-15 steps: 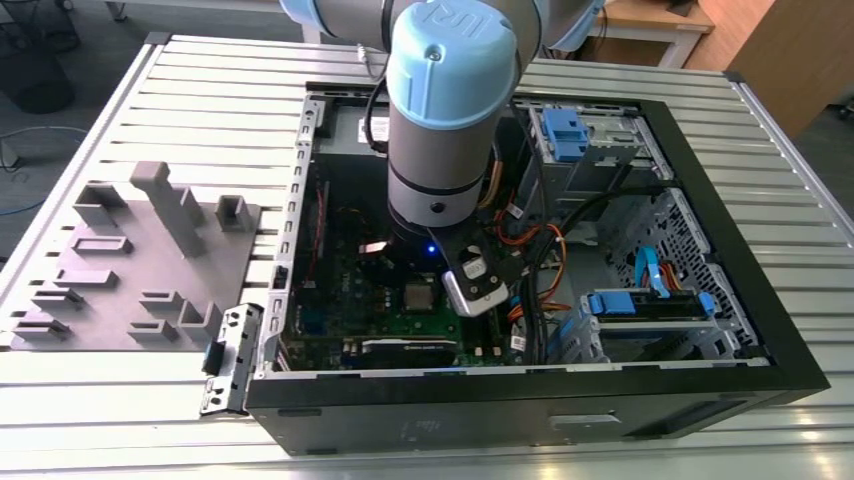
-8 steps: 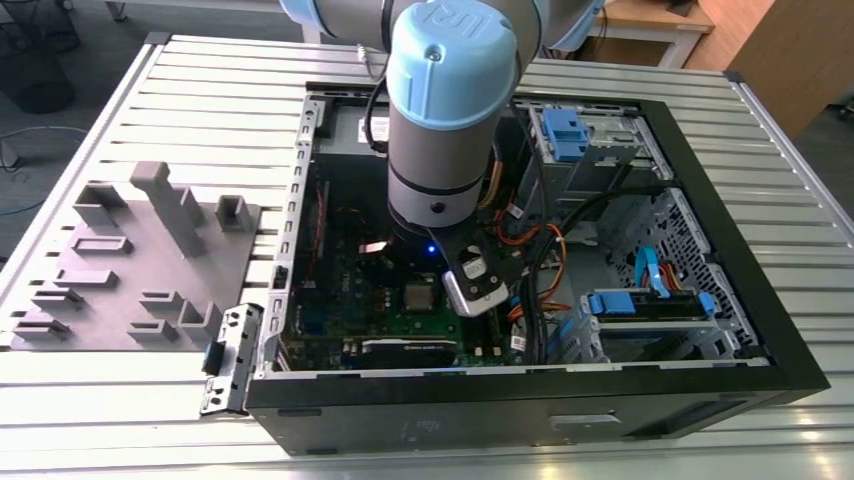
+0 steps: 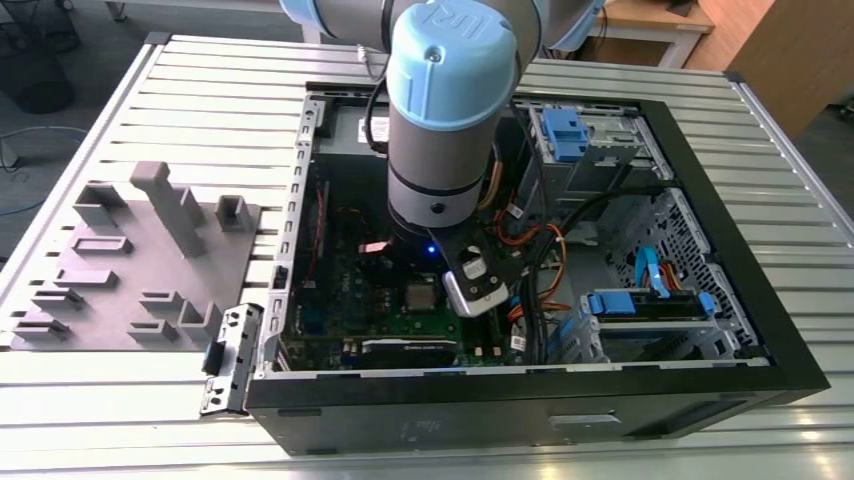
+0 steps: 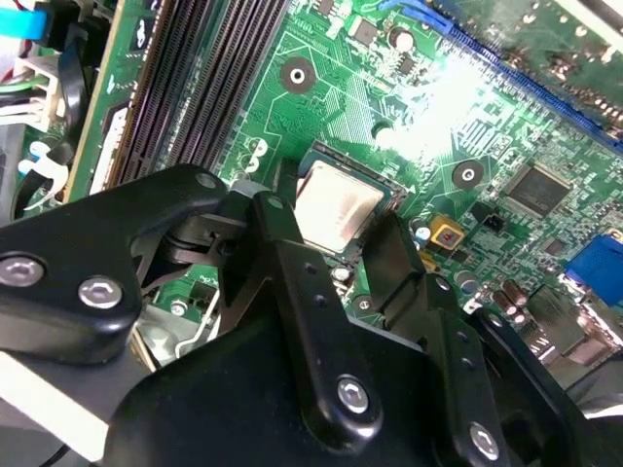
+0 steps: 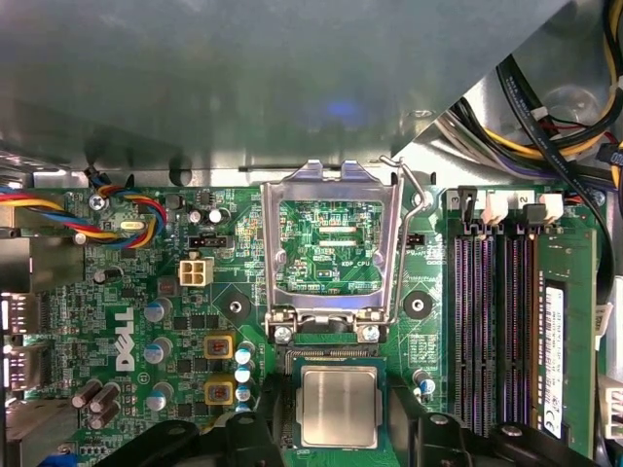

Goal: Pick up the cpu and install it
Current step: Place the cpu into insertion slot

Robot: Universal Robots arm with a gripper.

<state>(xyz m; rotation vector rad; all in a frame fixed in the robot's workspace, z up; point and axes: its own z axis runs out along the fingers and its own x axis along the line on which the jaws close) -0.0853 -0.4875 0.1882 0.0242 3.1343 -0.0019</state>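
The cpu (image 5: 339, 407), a small silvery square chip, lies flat in the socket on the green motherboard (image 5: 195, 302); it also shows as a grey square (image 3: 420, 296) inside the computer case. My gripper (image 5: 341, 423) hangs right over it, its black fingers (image 4: 277, 224) standing on either side of the cpu (image 4: 336, 209) with a thin gap showing at each edge, so it looks open. The silver socket frame (image 5: 273, 243) is swung up off the socket, its wire lever (image 5: 414, 219) raised beside it. The arm (image 3: 441, 120) reaches down into the case.
Memory slots (image 5: 487, 321) run beside the socket. Coloured cables (image 5: 545, 117) and blue drive bays (image 3: 561, 135) crowd the case at the exterior view's right. The black case wall (image 3: 534, 400) rings the work area. A grey moulded tray (image 3: 134, 260) sits outside, at the exterior view's left.
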